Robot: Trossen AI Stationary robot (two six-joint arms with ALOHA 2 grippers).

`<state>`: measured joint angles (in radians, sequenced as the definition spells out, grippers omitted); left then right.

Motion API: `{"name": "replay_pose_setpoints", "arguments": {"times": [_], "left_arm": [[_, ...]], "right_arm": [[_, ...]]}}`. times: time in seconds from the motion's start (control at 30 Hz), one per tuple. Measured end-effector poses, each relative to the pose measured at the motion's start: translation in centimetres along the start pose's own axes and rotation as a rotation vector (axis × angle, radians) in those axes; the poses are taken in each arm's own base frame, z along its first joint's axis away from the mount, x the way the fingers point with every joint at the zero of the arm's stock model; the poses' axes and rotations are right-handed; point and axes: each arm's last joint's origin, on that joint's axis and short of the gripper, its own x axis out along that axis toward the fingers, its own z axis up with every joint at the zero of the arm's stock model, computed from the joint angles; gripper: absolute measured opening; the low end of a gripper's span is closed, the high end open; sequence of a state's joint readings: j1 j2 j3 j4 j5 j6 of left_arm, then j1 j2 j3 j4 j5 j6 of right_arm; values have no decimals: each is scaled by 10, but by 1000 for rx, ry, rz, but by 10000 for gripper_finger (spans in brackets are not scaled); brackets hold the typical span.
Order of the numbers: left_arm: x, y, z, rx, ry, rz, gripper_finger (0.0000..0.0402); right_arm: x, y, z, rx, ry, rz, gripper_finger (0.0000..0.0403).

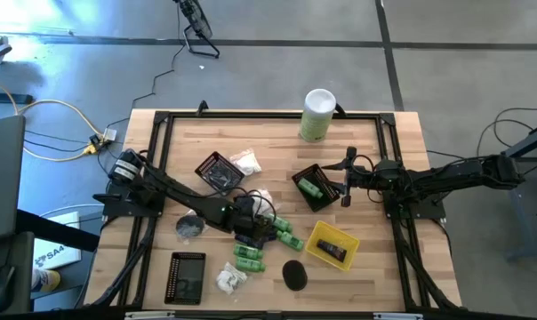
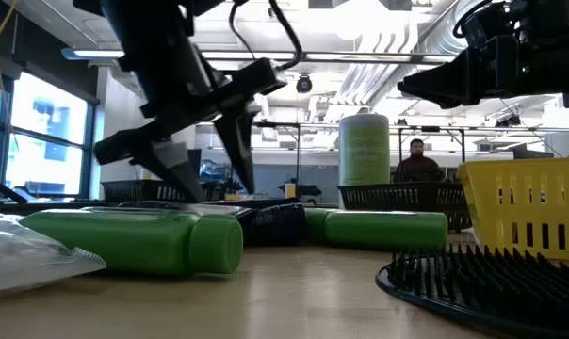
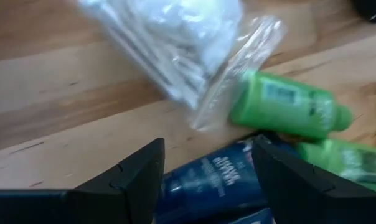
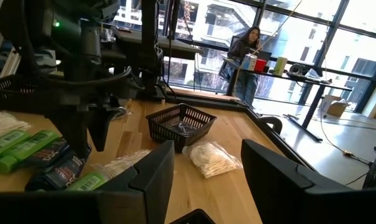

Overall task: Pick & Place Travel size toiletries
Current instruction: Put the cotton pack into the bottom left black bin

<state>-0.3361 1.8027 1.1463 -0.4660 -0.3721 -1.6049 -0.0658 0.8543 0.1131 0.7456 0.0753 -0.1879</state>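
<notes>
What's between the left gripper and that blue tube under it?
Nothing visible. The left gripper hangs open right over the blue tube, its top bare. A clear packet and green bottle lie just beyond.

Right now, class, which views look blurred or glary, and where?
Left wrist view: the clear packet and green bottle are smeared, as if by motion. Low view: the near green bottle and black basket rim are soft, and ceiling lights glare. High view: glare on the floor at upper left, the canister top washed out.
</notes>
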Motion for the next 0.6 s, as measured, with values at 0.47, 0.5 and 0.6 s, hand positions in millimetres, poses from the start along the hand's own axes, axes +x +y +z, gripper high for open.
{"name": "replay_pose_setpoints", "arguments": {"times": [0.47, 0.5, 0.6], "left_arm": [[19, 24, -1, -43, -56, -31, 237], [21, 25, -2, -55, -66, -59, 237], [26, 29, -3, -98, -90, -125, 237]], "right_arm": [[0, 0, 0, 0, 1, 0, 179], [0, 0, 0, 0, 0, 0, 179], [0, 0, 0, 0, 1, 0, 179]]}}
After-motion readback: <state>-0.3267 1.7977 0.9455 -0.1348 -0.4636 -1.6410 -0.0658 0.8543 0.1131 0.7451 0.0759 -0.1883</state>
